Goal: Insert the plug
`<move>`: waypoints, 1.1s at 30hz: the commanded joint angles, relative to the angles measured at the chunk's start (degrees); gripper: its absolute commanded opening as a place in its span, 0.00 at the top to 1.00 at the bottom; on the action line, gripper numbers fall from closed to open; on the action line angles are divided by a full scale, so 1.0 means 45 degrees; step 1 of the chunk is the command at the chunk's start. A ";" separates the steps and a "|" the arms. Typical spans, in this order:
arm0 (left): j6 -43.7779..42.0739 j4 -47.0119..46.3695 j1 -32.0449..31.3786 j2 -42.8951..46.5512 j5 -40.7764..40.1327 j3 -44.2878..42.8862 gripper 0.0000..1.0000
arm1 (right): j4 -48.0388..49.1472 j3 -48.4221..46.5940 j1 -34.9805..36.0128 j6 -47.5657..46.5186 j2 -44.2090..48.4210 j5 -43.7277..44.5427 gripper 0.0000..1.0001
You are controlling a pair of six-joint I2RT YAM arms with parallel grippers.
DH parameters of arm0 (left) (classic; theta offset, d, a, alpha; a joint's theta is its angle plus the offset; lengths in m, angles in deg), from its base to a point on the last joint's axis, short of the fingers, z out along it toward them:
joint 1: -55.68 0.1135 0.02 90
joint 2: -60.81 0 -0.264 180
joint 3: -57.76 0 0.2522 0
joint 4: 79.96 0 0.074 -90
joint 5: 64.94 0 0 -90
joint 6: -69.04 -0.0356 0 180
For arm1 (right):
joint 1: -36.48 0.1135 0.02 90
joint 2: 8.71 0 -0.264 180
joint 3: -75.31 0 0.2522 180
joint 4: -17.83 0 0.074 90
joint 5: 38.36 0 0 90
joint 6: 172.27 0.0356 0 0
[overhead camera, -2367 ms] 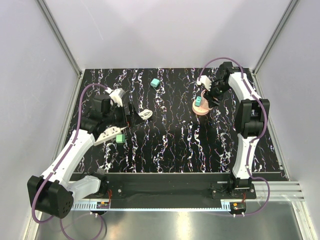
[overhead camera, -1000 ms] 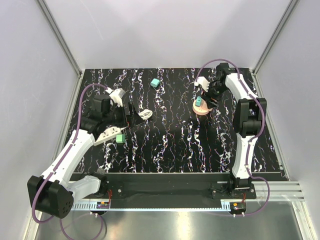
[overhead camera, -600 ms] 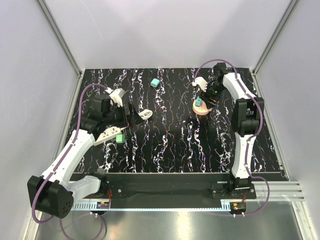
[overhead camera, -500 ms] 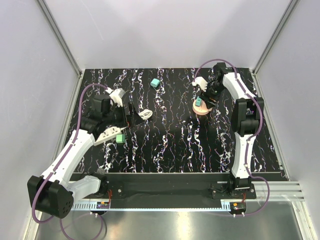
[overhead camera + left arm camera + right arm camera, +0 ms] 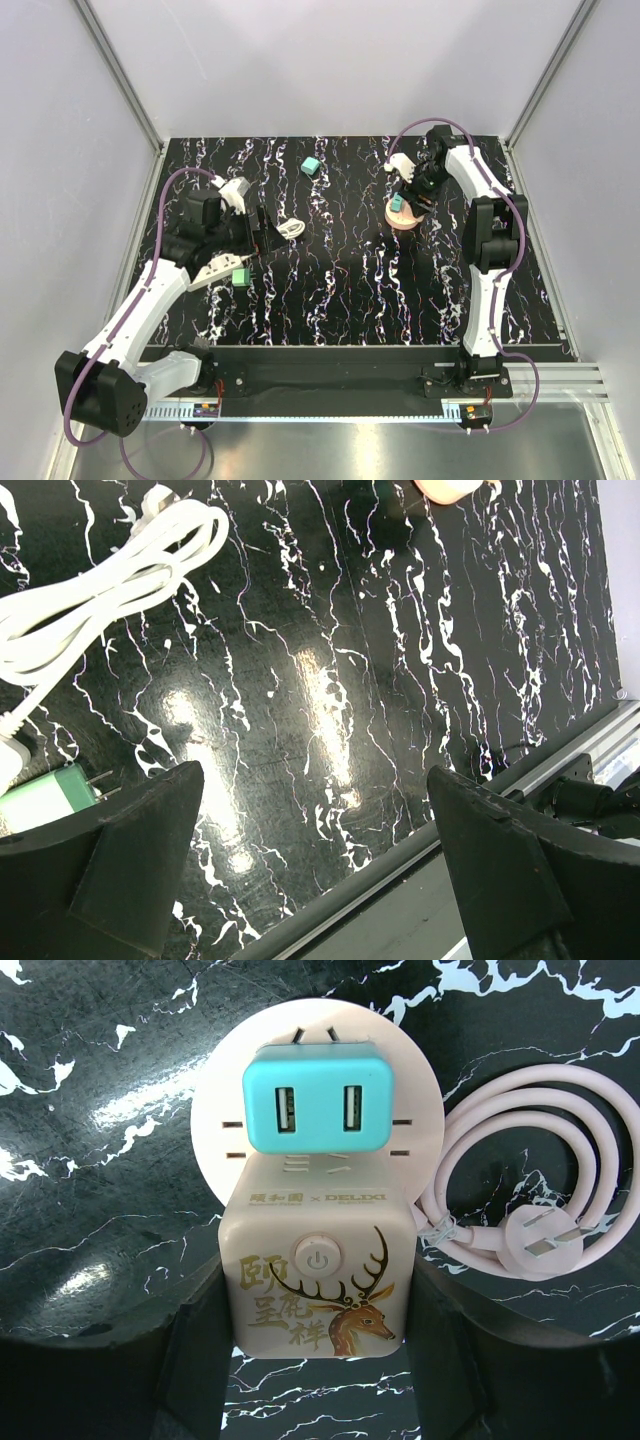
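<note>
A teal plug (image 5: pixel 316 1100) with two USB ports sits plugged into the round face of a pink socket cube (image 5: pixel 318 1290). In the top view this plug (image 5: pixel 398 203) is at the back right. My right gripper (image 5: pixel 320 1272) has its fingers pressed against both sides of the socket's body; in the top view it (image 5: pixel 412 190) is just behind the socket (image 5: pixel 402 217). A second teal cube (image 5: pixel 311 166) lies loose at the back middle. My left gripper (image 5: pixel 315 780) is open and empty above bare table, and shows at the left in the top view (image 5: pixel 256 226).
A white power strip (image 5: pixel 214 269) and a brighter green cube (image 5: pixel 240 276) lie by the left arm, with a coiled white cable (image 5: pixel 90 590) beside them. The socket's pink cable coil (image 5: pixel 530 1200) lies behind it. The table's front edge (image 5: pixel 470 820) is near the left gripper.
My right gripper has barely moved, still straddling the pink socket. The socket, both teal pieces and the left arm have not moved.
</note>
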 commanded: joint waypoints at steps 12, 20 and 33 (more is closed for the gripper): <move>-0.0069 -0.0618 0.0071 0.0086 0.0172 0.0097 0.01 | 0.1633 0.1373 0.0219 0.0076 0.0901 0.0293 0.00; -0.0167 -0.0618 0.0071 0.0144 0.0172 0.0155 0.01 | 0.1731 0.2115 0.0434 0.0796 0.2500 0.0429 0.00; -0.0245 -0.0617 0.0052 -0.0129 -0.0063 0.0292 0.01 | 0.2451 0.5392 0.0765 0.3276 0.7597 0.1288 0.00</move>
